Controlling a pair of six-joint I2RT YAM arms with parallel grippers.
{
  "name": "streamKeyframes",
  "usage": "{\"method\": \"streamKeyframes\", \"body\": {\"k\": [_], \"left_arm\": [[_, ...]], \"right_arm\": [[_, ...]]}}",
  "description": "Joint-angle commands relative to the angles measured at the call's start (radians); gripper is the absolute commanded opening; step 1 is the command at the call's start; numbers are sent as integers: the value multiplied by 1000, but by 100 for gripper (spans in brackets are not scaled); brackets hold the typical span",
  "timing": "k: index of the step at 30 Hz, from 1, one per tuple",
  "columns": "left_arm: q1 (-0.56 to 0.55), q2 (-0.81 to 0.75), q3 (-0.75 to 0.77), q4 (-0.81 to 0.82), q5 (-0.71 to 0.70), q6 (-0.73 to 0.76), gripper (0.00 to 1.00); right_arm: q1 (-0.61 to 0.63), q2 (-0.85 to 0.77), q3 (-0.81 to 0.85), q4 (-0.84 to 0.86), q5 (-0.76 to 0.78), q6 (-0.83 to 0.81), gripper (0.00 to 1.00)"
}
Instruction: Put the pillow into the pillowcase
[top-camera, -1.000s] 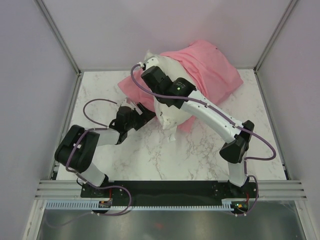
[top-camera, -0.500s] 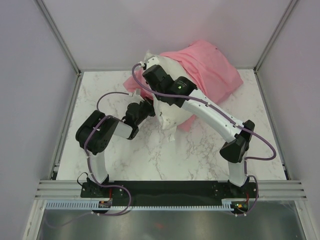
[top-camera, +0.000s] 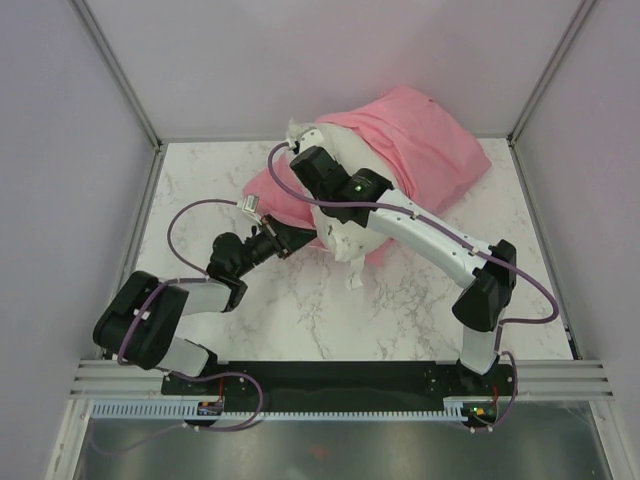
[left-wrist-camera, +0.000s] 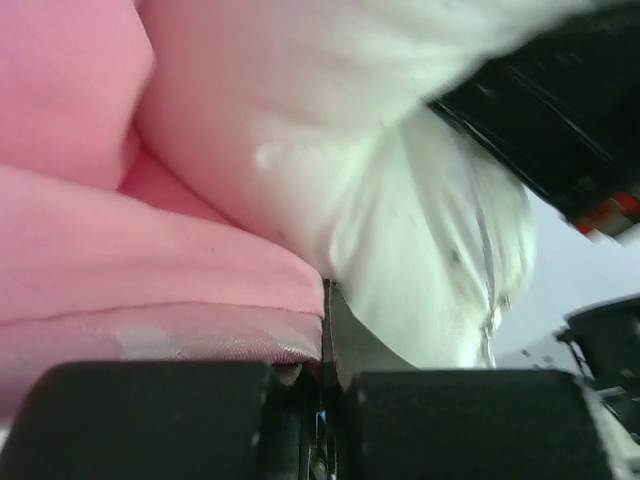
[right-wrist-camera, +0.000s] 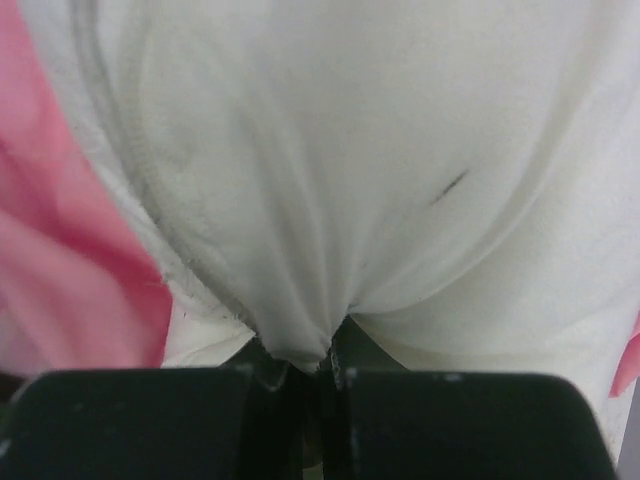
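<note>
The white pillow stands half inside the pink pillowcase at the back of the table, its small tag hanging at the near edge. My right gripper is shut on a pinch of the pillow's white cloth at its upper left corner; the gripper shows the cloth bunched between its jaws. My left gripper is raised at the pillow's left side. In the left wrist view this gripper is shut on the pillowcase's pink hem, with the pillow pressed against it on the right.
The marble table is boxed in by grey walls and metal corner posts. Purple cables loop from both arms. The right arm's elbow stands near the table's right side and the left arm's elbow at the front left.
The left gripper was open a second ago and has shut on the pillowcase's hem. The left arm swung forward, then drew back. The pink cloth now lies further over the pillow's top.
</note>
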Motion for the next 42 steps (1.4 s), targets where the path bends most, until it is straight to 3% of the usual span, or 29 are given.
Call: {"method": "streamKeyframes", "body": {"k": [1,5,6,10,12,16,18,19,23,26,32,42], "left_arm": [[13,-201,-40,197,188,-165,2],[32,-499,-28,-80,207,-107,2],[42,-636,6,-233,211,-85,2],[73,-880,139,-680,204,50,2],[90,-915,208,-865,204,92,2],[143,-921,204,-983,193,120,2],[192,-941,186,-984,205,103,2],[203,-952,195,-1071,192,142,2],[210,-975,287,-1341,26,330,2],[213,-993,310,-1401,-25,367,2],[213,-1008,426,-1565,-173,459,2],[213,-1044,425,-1647,-252,532,2]], "right_arm": [[-84,3,-37,77,114,-1,0],[-151,74,-92,122,123,42,0],[-168,101,-103,146,130,54,0],[-253,172,-106,174,128,99,0],[-256,191,-100,176,120,100,0],[-233,156,-121,188,111,99,0],[-224,120,-139,191,178,71,0],[-219,108,-159,189,186,62,0],[-202,4,-237,189,235,33,0],[-198,-33,-326,202,349,16,0],[-296,-55,-503,165,393,252,0],[-371,-44,-627,212,493,352,0]]}}
